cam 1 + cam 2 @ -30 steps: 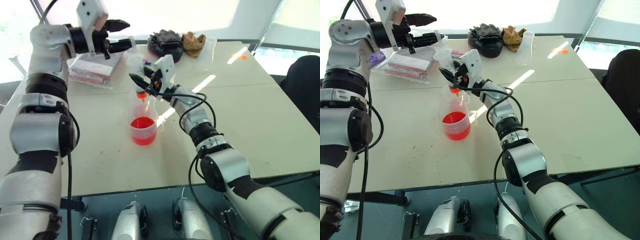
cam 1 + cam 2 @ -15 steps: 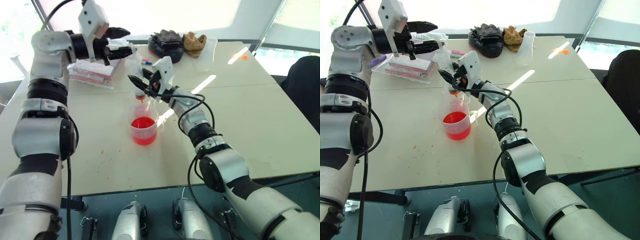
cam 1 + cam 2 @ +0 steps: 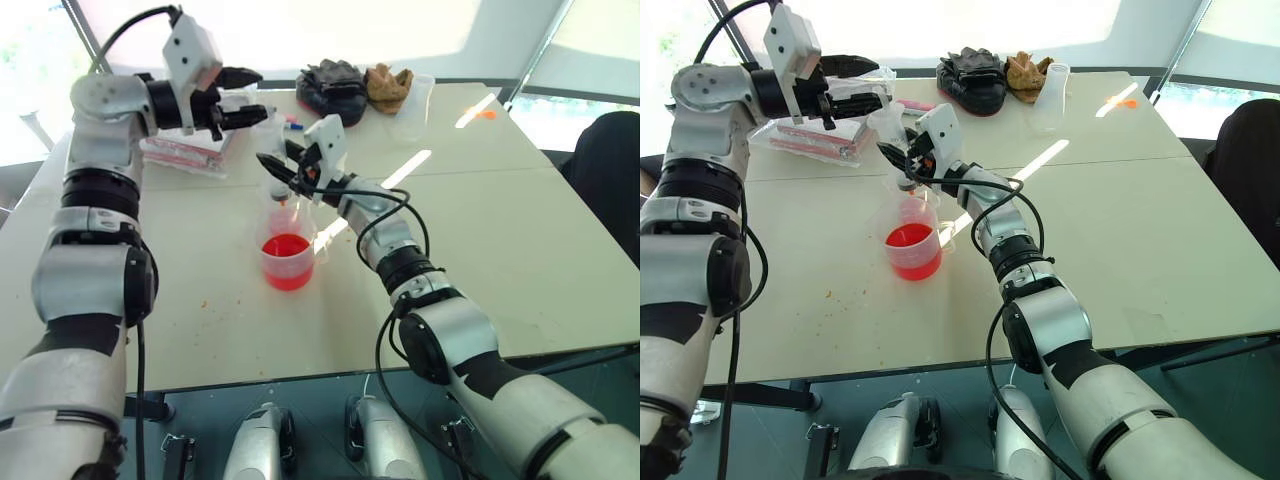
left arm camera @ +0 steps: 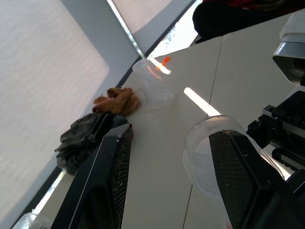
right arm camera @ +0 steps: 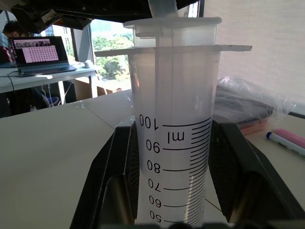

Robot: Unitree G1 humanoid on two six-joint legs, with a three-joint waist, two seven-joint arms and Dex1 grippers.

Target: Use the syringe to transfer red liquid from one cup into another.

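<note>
Syringe (image 5: 174,129), clear plastic w/ black marks, clamped upright in right claw (image 3: 283,172), orange tip over squat clear cup (image 3: 287,255) of red liquid (image 3: 286,247) on counter (image 3: 480,230); left claw (image 3: 245,95) apart nr plunger, prob. to work it.

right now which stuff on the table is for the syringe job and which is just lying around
For the job:
- syringe, held in the right claw
- wide cup with red liquid
- narrower clear cup
- left claw, open

Lying about:
- black gloves
- brown cloth
- large clear tumbler
- bagged packets
- marker pen
</note>
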